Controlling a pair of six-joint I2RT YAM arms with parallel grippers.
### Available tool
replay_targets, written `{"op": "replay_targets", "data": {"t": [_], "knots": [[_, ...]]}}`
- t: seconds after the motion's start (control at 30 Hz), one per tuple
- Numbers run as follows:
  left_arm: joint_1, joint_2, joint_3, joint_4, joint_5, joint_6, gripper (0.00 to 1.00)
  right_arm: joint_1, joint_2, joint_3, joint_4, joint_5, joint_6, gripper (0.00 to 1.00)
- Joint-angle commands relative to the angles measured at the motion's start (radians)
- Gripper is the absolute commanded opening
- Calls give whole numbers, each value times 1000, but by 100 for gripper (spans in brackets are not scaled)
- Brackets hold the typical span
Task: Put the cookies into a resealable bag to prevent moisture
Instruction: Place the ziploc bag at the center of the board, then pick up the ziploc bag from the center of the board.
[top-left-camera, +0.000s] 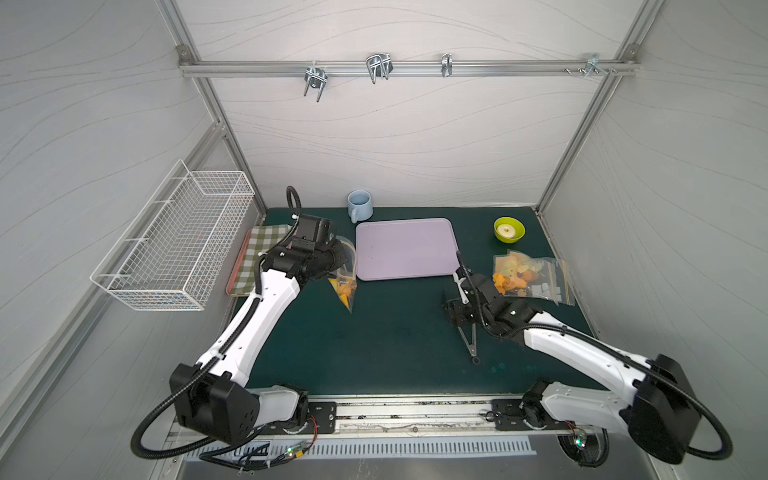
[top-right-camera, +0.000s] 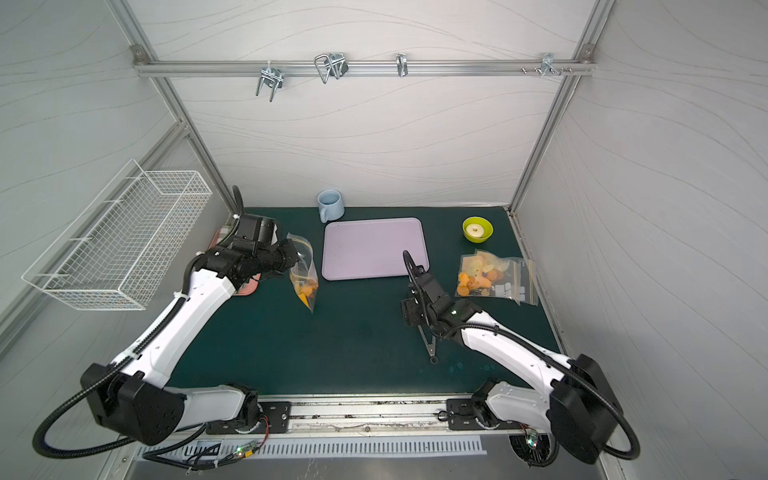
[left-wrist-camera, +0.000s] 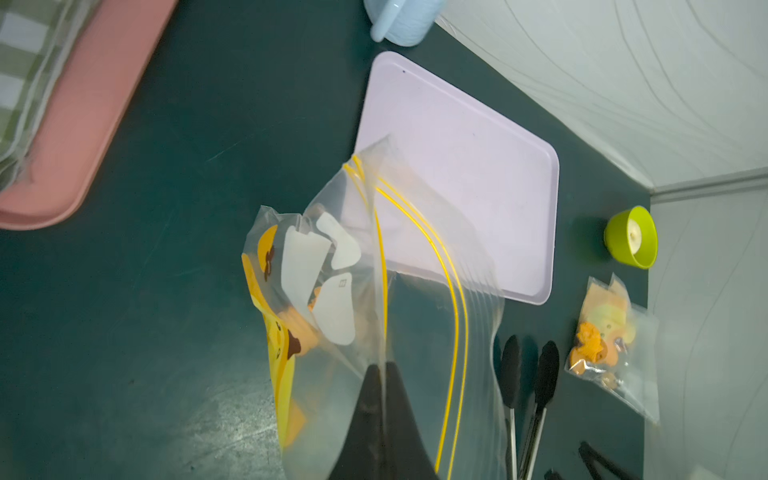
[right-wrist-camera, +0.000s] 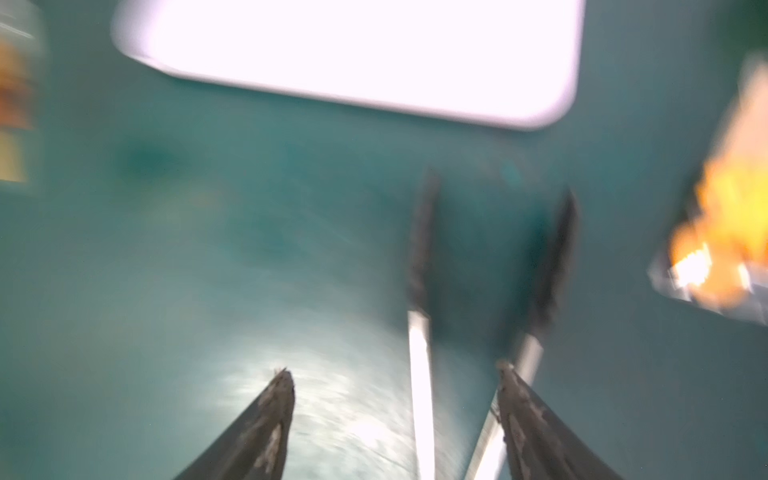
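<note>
My left gripper (left-wrist-camera: 384, 368) is shut on one wall of a clear resealable bag (left-wrist-camera: 415, 270) with yellow zip lines, holding it upright above the green mat; the bag's mouth gapes. Orange cookies (top-left-camera: 347, 291) sit at the bottom of this bag (top-right-camera: 303, 270). More orange cookies (top-left-camera: 500, 282) lie in a clear packet on a pile of flat bags (top-right-camera: 515, 282) at the right. My right gripper (right-wrist-camera: 395, 371) stands open low over the mat. Black-tipped metal tongs (top-left-camera: 469, 340) lie on the mat between its fingers, near the pile. The right wrist view is blurred.
A lilac tray (top-left-camera: 405, 249) lies at the centre back, with a pale blue mug (top-left-camera: 359, 205) behind it. A green bowl (top-left-camera: 509, 229) holding a pale round piece stands at the back right. A pink tray (left-wrist-camera: 83, 124) with a checked cloth (top-left-camera: 253, 257) lies at the left, below a wire basket (top-left-camera: 178, 245).
</note>
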Motion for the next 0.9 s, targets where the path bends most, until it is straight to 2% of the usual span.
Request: {"op": "replay_targets", "data": {"t": [0.0, 0.07, 0.13, 0.27, 0.4, 0.57, 0.7, 0.87], "knots": [[-94, -36, -44, 34, -136, -211, 0, 21, -53, -30, 200, -134, -154, 84], [-171, -55, -73, 50, -192, -307, 0, 22, -75, -40, 263, -180, -193, 90], [-236, -74, -107, 90, -234, -387, 0, 21, -88, -31, 268, -217, -216, 92], [-281, -74, -185, 202, -243, -469, 0, 20, -108, -24, 243, -309, -244, 92], [-281, -9, -206, 229, -234, -481, 0, 21, -106, -74, 314, -386, -243, 88], [-282, 49, -185, 250, -208, -461, 0, 37, -1, -75, 449, -466, -247, 85], [-282, 60, -179, 251, -209, -452, 0, 82, 115, -36, 570, -492, -279, 82], [-279, 74, -169, 249, -193, -441, 0, 136, 281, 64, 651, -451, -320, 76]]}}
